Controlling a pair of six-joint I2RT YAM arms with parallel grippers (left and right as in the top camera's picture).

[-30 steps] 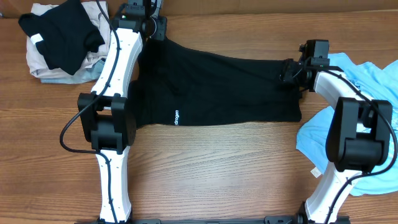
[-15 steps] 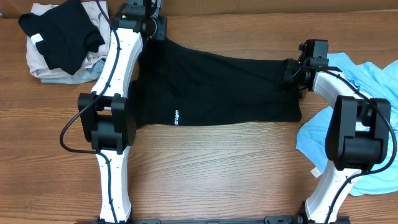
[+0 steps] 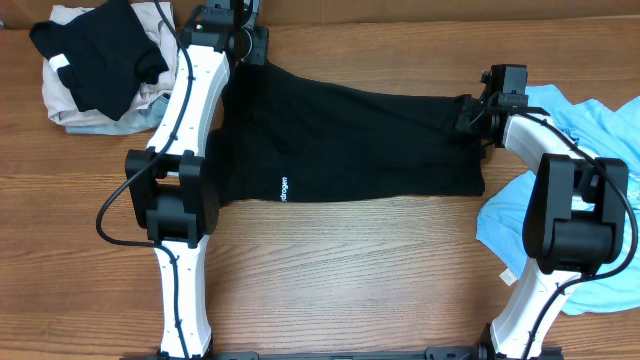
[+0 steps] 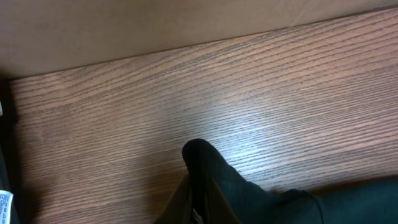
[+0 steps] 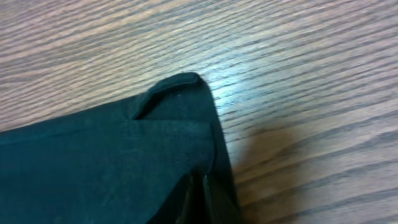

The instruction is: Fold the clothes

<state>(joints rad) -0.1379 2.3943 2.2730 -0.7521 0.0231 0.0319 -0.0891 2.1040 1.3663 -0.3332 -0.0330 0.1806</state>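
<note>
1 black t-shirt [image 3: 340,140], long axis left-right

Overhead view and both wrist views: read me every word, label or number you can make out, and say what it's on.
"drogen", as best it reads: small white lettering, turned sideways, on the black T-shirt near its lower edge.
White tag on the black garment at far left: nothing legible.
White label at the left wrist view's edge: print too blurred to read.
</note>
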